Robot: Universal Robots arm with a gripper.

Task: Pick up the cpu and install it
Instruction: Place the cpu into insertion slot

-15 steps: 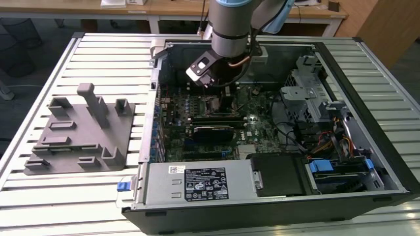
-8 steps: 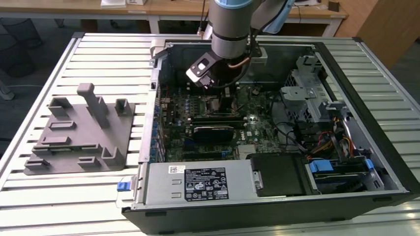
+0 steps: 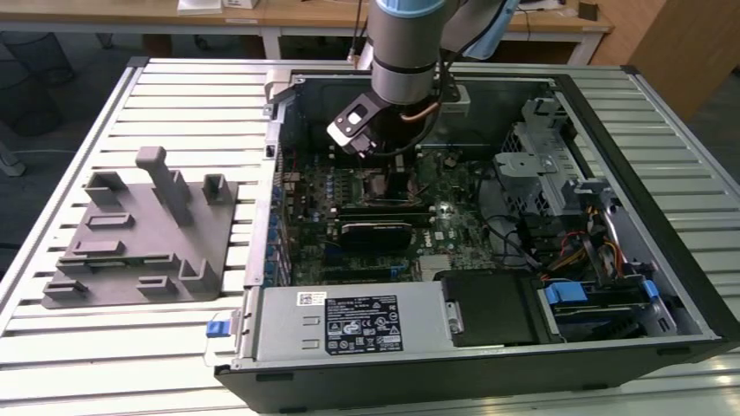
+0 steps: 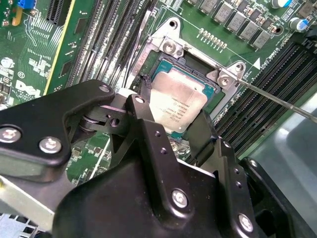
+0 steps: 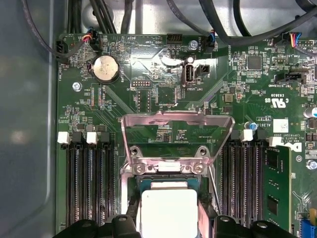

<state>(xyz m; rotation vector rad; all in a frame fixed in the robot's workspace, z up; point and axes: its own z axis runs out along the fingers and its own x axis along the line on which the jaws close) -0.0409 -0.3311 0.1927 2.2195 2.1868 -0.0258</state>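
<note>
While reaching down into the open computer case (image 3: 682, 286), holds the pincer (image 4: 173, 106) low over the green motherboard (image 3: 463, 217), in the part of the case nearer the counter's (image 3: 139, 347) far edge. Grips the cpu (image 4: 181, 96) by two opposite edges, with black fingers (image 4: 143, 119) pressed close against either side in both wrist views. Presents it level, silver-grey top upward, right at the mouth of the socket (image 4: 212, 90) and within the metal frame (image 4: 171, 47) bolted around that socket. Cannot tell whether seated fully or poised just above the contacts. Faces, just beyond the socket in the first wrist view, the load plate (image 5: 178, 124) swung up and open on its hinge. Stands near a thin lever rod (image 4: 277, 101) angled away from one corner of the frame. Sits between rows of black memory slots (image 5: 89, 183) on either side of the socket, with a round coin battery (image 5: 105, 68) beyond the load plate, near dark cables (image 5: 223, 25). Shares the counter with a grey fixture block (image 3: 139, 234), close to the case and beside the edge at the exterior view's left, with several upright posts on its flat base. Lies with the case along the counter's opposite side, with a silver power supply (image 3: 347, 322) at the end closest to the near edge.
</note>
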